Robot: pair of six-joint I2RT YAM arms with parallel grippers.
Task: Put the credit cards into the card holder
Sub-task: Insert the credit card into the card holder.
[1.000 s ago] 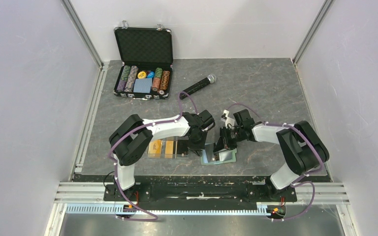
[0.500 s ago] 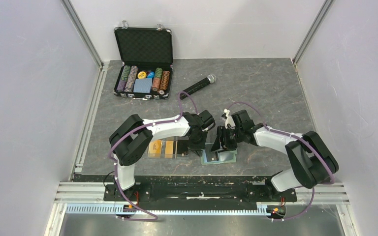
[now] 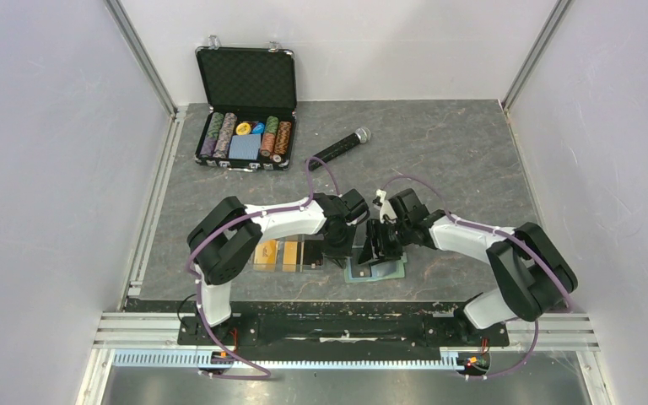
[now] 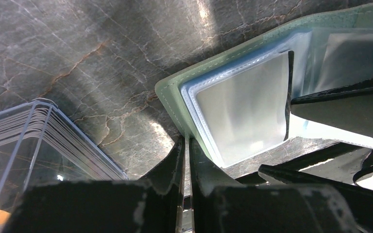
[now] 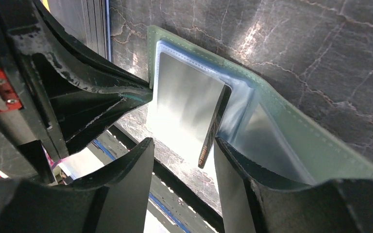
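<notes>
Basically a dark grey marble-look table [image 3: 439, 160], veined, with glare patches. Plain pale walls [image 3: 51, 169] on three sides, aluminium rail [image 3: 346, 329] along the near edge. Open poker chip case [image 3: 246, 101] back left, microphone [image 3: 338, 148] lying just right of it. Card holder [image 3: 377, 268] lies open near front centre, light blue inside up, beside clear tray [image 3: 304, 263] holding orange cards [image 3: 274, 253]. Left gripper [image 4: 185, 141]: fingers pressed nearly together, pinching the holder's green edge. Right gripper [image 5: 183, 141]: fingers spread either side of a dark card [image 5: 214, 127], which lies flat, nearly all in a clear pocket of the holder. Cannot tell if a finger touches it.
</notes>
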